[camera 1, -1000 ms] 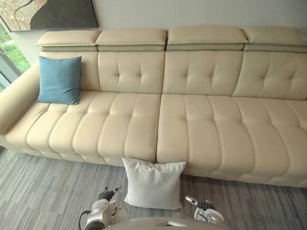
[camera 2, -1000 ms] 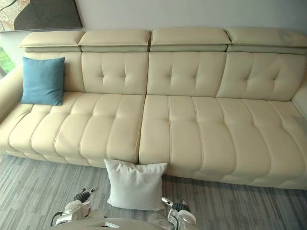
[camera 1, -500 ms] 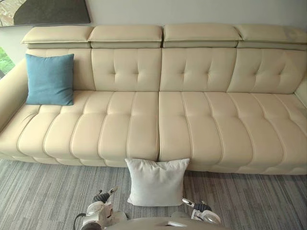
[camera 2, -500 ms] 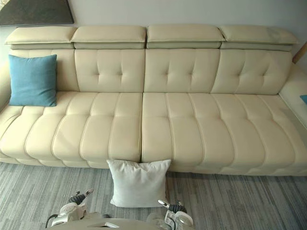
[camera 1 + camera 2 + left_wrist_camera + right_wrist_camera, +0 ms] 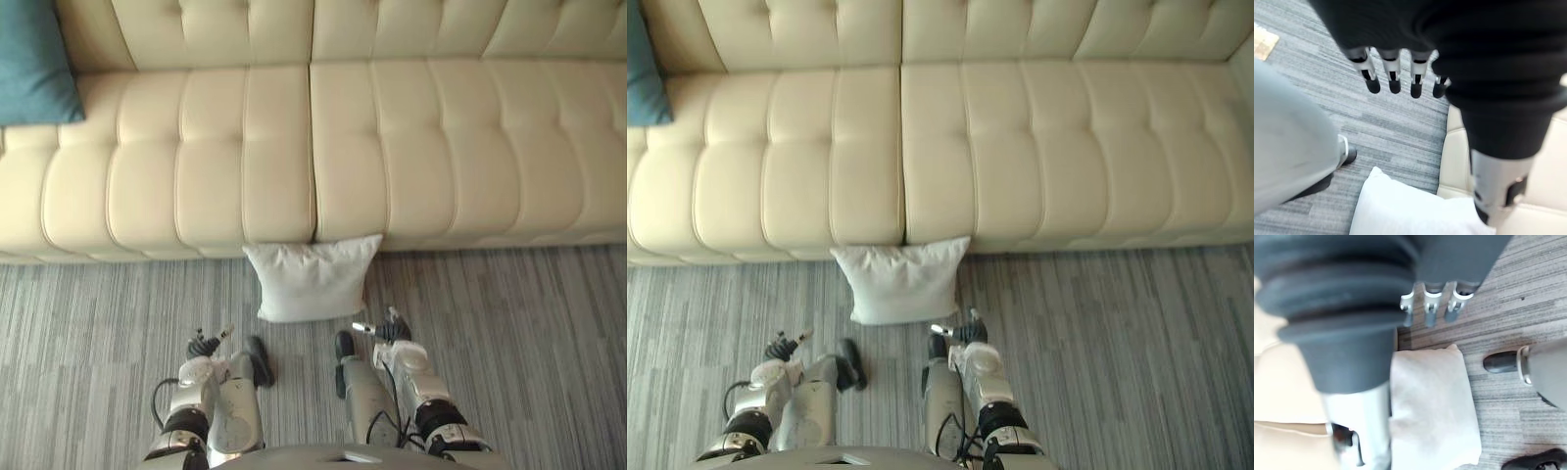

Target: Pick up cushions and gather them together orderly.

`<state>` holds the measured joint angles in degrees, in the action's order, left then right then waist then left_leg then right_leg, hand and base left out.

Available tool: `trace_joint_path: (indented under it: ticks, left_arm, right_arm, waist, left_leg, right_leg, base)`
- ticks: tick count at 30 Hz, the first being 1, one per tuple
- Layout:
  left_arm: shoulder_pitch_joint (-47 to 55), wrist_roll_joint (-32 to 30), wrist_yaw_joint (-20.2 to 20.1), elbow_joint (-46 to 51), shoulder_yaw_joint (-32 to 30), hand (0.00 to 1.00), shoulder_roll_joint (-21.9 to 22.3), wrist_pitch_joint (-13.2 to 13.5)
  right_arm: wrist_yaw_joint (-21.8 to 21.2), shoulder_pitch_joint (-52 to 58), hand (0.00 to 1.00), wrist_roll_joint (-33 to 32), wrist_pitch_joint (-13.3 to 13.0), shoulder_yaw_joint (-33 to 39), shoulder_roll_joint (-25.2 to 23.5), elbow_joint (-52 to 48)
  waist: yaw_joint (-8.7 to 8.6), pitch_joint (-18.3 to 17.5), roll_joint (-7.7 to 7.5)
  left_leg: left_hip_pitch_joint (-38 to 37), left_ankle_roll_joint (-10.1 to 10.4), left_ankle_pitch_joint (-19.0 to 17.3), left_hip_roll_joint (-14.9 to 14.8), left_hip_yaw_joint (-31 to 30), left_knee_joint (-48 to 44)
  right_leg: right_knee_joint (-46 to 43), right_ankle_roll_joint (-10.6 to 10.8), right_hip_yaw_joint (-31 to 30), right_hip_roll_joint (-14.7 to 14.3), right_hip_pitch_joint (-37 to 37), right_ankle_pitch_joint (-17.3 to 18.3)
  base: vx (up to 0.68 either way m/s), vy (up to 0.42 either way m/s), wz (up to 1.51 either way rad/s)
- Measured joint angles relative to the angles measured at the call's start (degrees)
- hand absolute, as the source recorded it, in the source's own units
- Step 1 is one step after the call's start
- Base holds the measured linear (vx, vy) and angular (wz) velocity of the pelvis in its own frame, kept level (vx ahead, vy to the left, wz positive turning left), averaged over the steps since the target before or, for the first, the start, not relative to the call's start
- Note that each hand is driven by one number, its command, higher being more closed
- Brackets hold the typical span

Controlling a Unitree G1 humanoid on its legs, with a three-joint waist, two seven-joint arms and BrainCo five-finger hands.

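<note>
Only the head camera has moved, tipping downward. The white cushion (image 5: 312, 278) stays on the carpet (image 5: 509, 333), leaning against the sofa (image 5: 392, 147) front, with the blue cushion (image 5: 34, 64) at the seat's left end. The left hand (image 5: 203, 346) and right hand (image 5: 392, 331) hang near the white cushion, fingers straight and empty.

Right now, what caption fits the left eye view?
White cushion propped against the cream sofa, left hand and right hand nearby.

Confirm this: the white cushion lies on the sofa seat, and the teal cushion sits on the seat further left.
Wrong: the white cushion is on the carpet, leaning against the front of the sofa, as the left eye view shows. The teal cushion does sit on the seat further left.
</note>
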<state>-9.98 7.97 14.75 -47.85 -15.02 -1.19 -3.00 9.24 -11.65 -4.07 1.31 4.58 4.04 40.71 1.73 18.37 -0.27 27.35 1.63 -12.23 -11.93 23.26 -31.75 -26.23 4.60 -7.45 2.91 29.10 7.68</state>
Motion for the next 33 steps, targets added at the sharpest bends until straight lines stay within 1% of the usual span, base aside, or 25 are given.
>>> trace_joint_path:
  ticks: [1,3,4,5,7,8,9,10,12,15,16,17,18,20,21,23,24,27,28,29,30,31,33]
  left_arm:
    - [-0.7,0.5,0.0,0.4,0.0,0.00,-0.4,0.2]
    - [-4.3,2.2,0.1,2.1,-0.3,0.00,-2.1,0.9]
    - [-8.0,3.8,0.1,2.2,-1.5,0.00,-3.6,1.6]
    - [-11.4,5.8,0.2,2.3,-2.7,0.00,-5.0,2.1]
    - [-16.4,7.8,0.8,2.2,-4.0,0.00,-7.5,2.6]
    - [-20.4,9.0,1.2,2.3,-4.1,0.00,-9.3,2.9]
    - [-22.2,9.7,1.2,2.4,-4.1,0.00,-10.3,3.0]
    - [-22.8,9.9,1.2,2.4,-4.1,0.00,-10.5,3.0]
    - [-24.2,10.0,1.3,4.4,-4.1,0.00,-11.1,3.0]
    - [-26.0,10.0,1.6,8.9,-3.8,0.00,-11.4,3.1]
    - [-26.3,10.0,2.2,11.2,-2.7,0.00,-11.9,3.3]
    - [-26.5,10.0,2.7,14.5,-1.1,0.00,-13.3,3.8]
    - [-26.7,10.0,3.0,16.0,-0.2,0.00,-14.4,4.0]
    - [-27.7,10.0,3.9,17.3,1.0,0.00,-15.0,4.2]
    - [-27.8,9.9,4.1,18.6,2.9,0.00,-15.0,4.3]
    - [-28.1,9.9,4.7,20.3,5.4,0.00,-14.7,4.3]
    - [-29.1,9.6,5.2,22.5,7.6,0.00,-14.5,4.3]
    - [-30.6,7.8,6.3,25.1,9.9,0.00,-14.4,4.3]
    - [-31.8,7.1,6.9,26.2,10.8,0.00,-14.3,4.4]
    - [-32.9,6.3,7.9,27.2,11.7,0.00,-13.9,4.4]
    - [-33.5,6.1,8.3,27.2,12.1,0.00,-13.7,4.4]
    - [-34.9,5.3,9.1,27.3,13.2,1.00,-12.9,4.4]
    - [-36.3,5.2,10.0,27.3,14.4,1.00,-11.7,4.4]
  right_arm:
    - [0.2,-0.8,0.00,0.0,0.0,0.1,0.2,-0.1]
    - [1.3,-4.5,0.00,-0.1,0.1,0.6,1.1,-1.4]
    - [2.1,-8.4,0.00,-0.2,0.1,3.1,1.8,-1.6]
    - [2.8,-11.7,0.00,-0.3,0.1,4.7,2.8,-1.5]
    - [4.5,-16.9,0.00,-0.6,0.0,6.2,4.7,-1.6]
    - [5.9,-22.1,0.00,-1.4,0.0,7.0,6.6,-1.6]
    - [6.4,-25.0,0.00,-1.9,0.0,7.2,7.7,-1.9]
    - [6.5,-25.9,0.00,-2.3,-0.1,7.3,8.0,-2.2]
    - [7.5,-27.8,0.00,-3.0,-0.6,7.4,8.4,-4.5]
    - [8.9,-29.1,0.00,-4.3,-1.4,7.4,9.0,-6.8]
    - [9.2,-29.7,0.00,-5.2,-1.6,7.2,9.5,-8.5]
    - [10.2,-31.2,0.00,-5.7,-2.4,6.1,10.4,-10.9]
    - [10.7,-32.6,0.00,-5.8,-2.6,4.9,10.9,-11.9]
    - [10.9,-34.2,0.00,-5.7,-2.7,3.0,11.4,-13.9]
    - [11.0,-35.1,0.00,-5.6,-2.7,1.7,11.3,-16.2]
    - [11.4,-35.8,0.00,-4.5,-2.8,-1.7,11.0,-20.3]
    - [11.8,-36.1,0.00,-4.5,-2.8,-4.0,10.5,-23.3]
    - [13.7,-37.5,0.00,-2.7,-2.7,-5.0,8.6,-24.6]
    - [14.9,-37.8,0.00,-2.1,-2.7,-5.2,7.2,-25.3]
    - [16.2,-37.9,1.00,-1.8,-2.5,-5.9,6.1,-26.9]
    - [16.7,-37.8,1.00,-1.4,-2.5,-6.2,5.6,-27.5]
    - [17.8,-37.9,1.00,-0.1,-2.4,-6.6,4.3,-29.4]
    - [19.0,-38.0,1.00,0.0,-2.4,-6.7,2.8,-30.9]
  waist:
    - [-0.03,0.8,0.07]
    - [0.02,3.1,0.65]
    - [-0.06,4.6,1.25]
    - [-0.13,5.3,1.30]
    - [-0.10,7.0,1.29]
    - [0.09,10.2,1.26]
    - [0.17,12.4,1.23]
    - [0.20,12.8,1.28]
    - [0.17,13.2,1.29]
    - [0.22,13.2,1.27]
    - [0.28,13.2,1.28]
    - [0.52,13.2,1.27]
    - [0.51,13.3,1.27]
    - [0.46,13.3,1.23]
    - [0.62,13.4,1.26]
    - [0.46,13.4,1.25]
    - [0.45,13.4,1.25]
    - [0.28,13.4,1.25]
    - [0.26,13.4,1.26]
    - [-0.03,13.4,1.25]
    - [-0.11,13.4,1.25]
    - [-0.35,13.4,1.25]
    - [-0.52,13.4,1.25]
  left_leg:
    - [1.0,-0.1,-0.1,-0.1,0.0,-0.6]
    - [7.3,-0.3,-0.5,-1.0,-0.5,-3.8]
    - [14.0,-0.8,-0.3,-1.6,-1.7,-6.7]
    - [20.3,-1.3,-0.6,-2.0,-2.4,-9.4]
    - [28.7,-2.0,-0.6,-2.7,-3.1,-12.8]
    - [33.4,-2.2,-0.4,-3.6,-3.4,-15.8]
    - [35.8,-2.5,-0.7,-4.2,-3.6,-18.1]
    - [37.0,-2.4,-1.0,-4.7,-3.7,-19.2]
    - [41.7,-2.3,-1.6,-5.8,-4.8,-23.3]
    - [46.3,-2.3,-2.2,-6.2,-6.4,-27.2]
    - [48.3,-2.4,-2.6,-6.4,-6.9,-29.2]
    - [51.9,-2.9,-3.5,-6.9,-7.3,-31.9]
    - [54.1,-2.9,-3.8,-7.2,-7.7,-33.0]
    - [56.9,-3.3,-3.6,-7.7,-7.7,-34.2]
    - [58.6,-3.3,-3.6,-8.3,-7.8,-35.2]
    - [60.1,-3.4,-3.6,-8.9,-7.8,-36.3]
    - [60.9,-3.4,-3.6,-9.2,-7.8,-37.1]
    - [61.6,-3.5,-3.7,-9.4,-7.8,-37.4]
    - [61.9,-3.6,-3.6,-9.4,-7.8,-37.5]
    - [62.2,-3.7,-3.4,-9.4,-7.8,-37.5]
    - [62.3,-3.7,-3.4,-9.4,-7.8,-37.5]
    - [62.6,-3.7,-3.4,-9.4,-7.8,-37.5]
    - [63.0,-3.7,-3.3,-9.5,-7.8,-37.5]
  right_leg:
    - [-0.8,0.0,-0.1,0.0,1.1,0.1]
    - [-4.2,0.1,-0.5,-0.5,7.5,0.3]
    - [-7.7,-0.4,-0.3,-0.8,14.0,0.6]
    - [-10.5,-0.3,-0.3,-1.1,20.3,1.0]
    - [-14.8,0.1,-0.3,-1.3,28.9,1.4]
    - [-18.4,0.6,-0.7,-1.7,33.9,1.7]
    - [-20.9,1.0,-1.0,-2.2,36.4,1.8]
    - [-21.9,1.1,-1.0,-2.3,37.6,2.0]
    - [-26.3,1.2,-1.3,-3.0,42.3,2.8]
    - [-31.3,1.3,-1.2,-3.3,46.7,4.8]
    - [-33.5,1.4,-1.3,-3.5,48.9,5.7]
    - [-36.7,1.4,-1.5,-4.0,52.8,6.6]
    - [-37.7,1.3,-1.6,-4.3,55.0,6.9]
    - [-38.9,1.4,-1.7,-4.6,58.0,6.4]
    - [-39.5,1.6,-2.0,-5.2,59.6,6.0]
    - [-40.3,1.9,-2.2,-5.5,61.2,5.6]
    - [-40.9,2.3,-2.3,-5.8,62.0,5.4]
    - [-41.1,2.5,-2.6,-6.1,62.7,5.2]
    - [-41.1,2.3,-2.7,-6.2,63.1,5.0]
    - [-41.1,2.3,-2.6,-6.2,63.4,5.0]
    - [-41.1,2.3,-2.6,-6.2,63.5,5.0]
    - [-41.2,2.3,-2.6,-6.2,63.9,4.9]
    - [-41.2,2.3,-2.6,-6.2,64.3,4.9]
  base:
    - [-0.22,-0.004,-0.05]
    - [-0.21,-0.019,0.03]
    - [-0.19,-0.025,0.15]
    - [-0.22,-0.035,0.17]
    - [-0.16,-0.031,0.10]
    - [-0.11,-0.028,-0.01]
    - [-0.09,-0.023,-0.07]
    - [-0.03,-0.008,-0.10]
    - [-0.04,-0.022,0.00]
    - [-0.05,-0.037,0.17]
    - [-0.11,-0.075,0.15]
    - [-0.13,-0.075,0.05]
    - [-0.15,-0.050,-0.04]
    - [-0.10,-0.006,-0.07]
    - [-0.10,0.029,-0.16]
    - [-0.09,0.042,-0.15]
    - [-0.05,0.034,-0.06]
    - [-0.05,0.042,-0.04]
    - [-0.06,0.048,-0.02]
    - [-0.04,0.039,-0.02]
    - [-0.04,0.038,-0.01]
    - [-0.03,0.037,0.00]
    - [-0.03,0.037,-0.01]
